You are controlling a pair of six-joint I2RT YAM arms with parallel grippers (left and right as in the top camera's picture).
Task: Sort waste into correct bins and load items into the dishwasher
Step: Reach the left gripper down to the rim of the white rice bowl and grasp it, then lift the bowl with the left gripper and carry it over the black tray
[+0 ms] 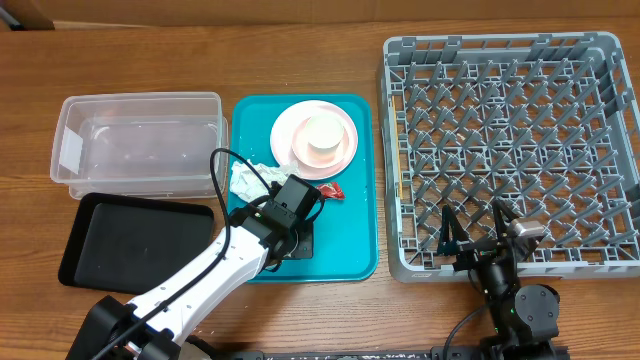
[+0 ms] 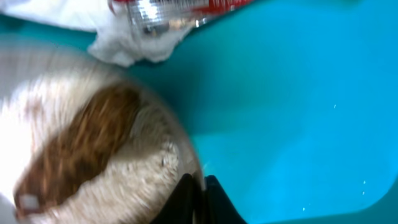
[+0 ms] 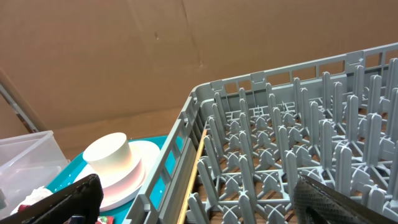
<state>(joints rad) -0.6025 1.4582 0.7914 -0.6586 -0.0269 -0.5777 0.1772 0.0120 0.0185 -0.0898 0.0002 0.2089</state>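
Observation:
My left gripper (image 1: 292, 212) is over the near part of the teal tray (image 1: 350, 250). In the left wrist view it (image 2: 200, 200) is shut on the rim of the white bowl (image 2: 180, 140), which holds rice (image 2: 134, 186) and a brown food lump (image 2: 84, 146); the arm hides the bowl overhead. The crumpled napkin (image 1: 244, 180) (image 2: 127, 46) and red wrapper (image 1: 333, 192) (image 2: 168, 7) lie just beyond. The cup (image 1: 324, 134) (image 3: 109, 152) stands on the plate (image 1: 290, 135) (image 3: 140, 171). My right gripper (image 1: 480, 238) (image 3: 199, 208) is open and empty at the grey dish rack's (image 1: 510, 150) (image 3: 298, 137) near left corner.
The clear tub (image 1: 140, 145) (image 3: 25, 155) stands left of the teal tray, and the black tray (image 1: 135, 240) lies in front of it. A cardboard wall (image 3: 155, 56) rises behind the table.

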